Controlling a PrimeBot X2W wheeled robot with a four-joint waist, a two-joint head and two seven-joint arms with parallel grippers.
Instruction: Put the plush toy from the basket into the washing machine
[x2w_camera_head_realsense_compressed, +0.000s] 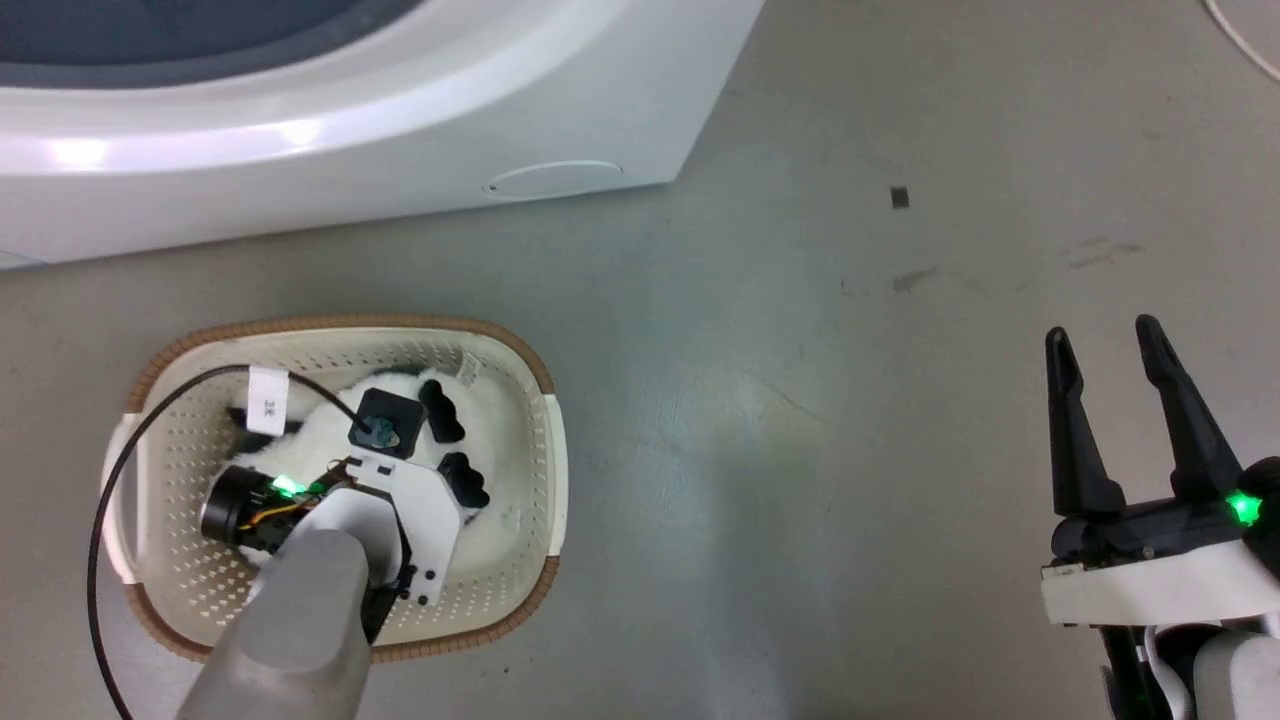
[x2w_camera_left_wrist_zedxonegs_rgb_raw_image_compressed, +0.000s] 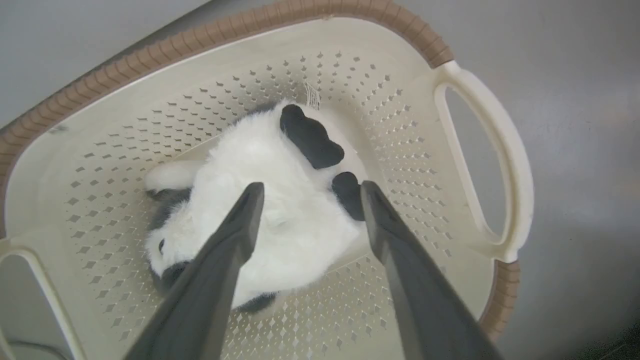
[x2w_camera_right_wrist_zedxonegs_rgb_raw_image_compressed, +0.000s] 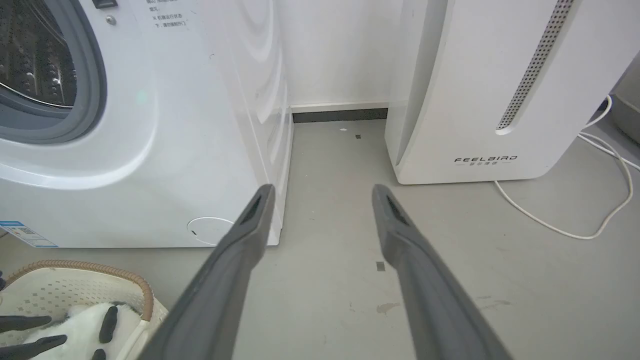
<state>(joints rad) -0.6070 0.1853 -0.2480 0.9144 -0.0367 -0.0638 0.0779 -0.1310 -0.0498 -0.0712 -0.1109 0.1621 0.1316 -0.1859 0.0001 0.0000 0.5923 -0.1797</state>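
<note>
Item: fluffy white panda plush toy with black ears and limbs, lying on the bottom of a cream oval plastic basket with perforated sides, a brown woven-look rim and pale loop handles. The basket stands on a grey floor just in front of a large white front-loading washing machine. In the right wrist view the machine's grey rubber seal and steel perforated drum show at the upper left. Left gripper: reached down inside the basket, its two long dark fingers spread wide and set over the toy's white body. One fingertip sits over the white fur and the other beside a black limb. The spread is much narrower than the toy's body. Whether the fingertips press into the fur or hang just above it cannot be told, and nothing is clamped between them. In the head view the left wrist housing covers much of the toy, a green light shines on it, and a thin black cable loops from it over the basket's left side. Right gripper: well apart from the basket, at the lower right of the head view. Its fingers are fully open, hold nothing, touch nothing and hang over bare floor. Also present: a tall white appliance marked FEELBIRD, standing to the right of the washing machine with a strip of floor between them, and a white cord trailing on the floor beside it.
</note>
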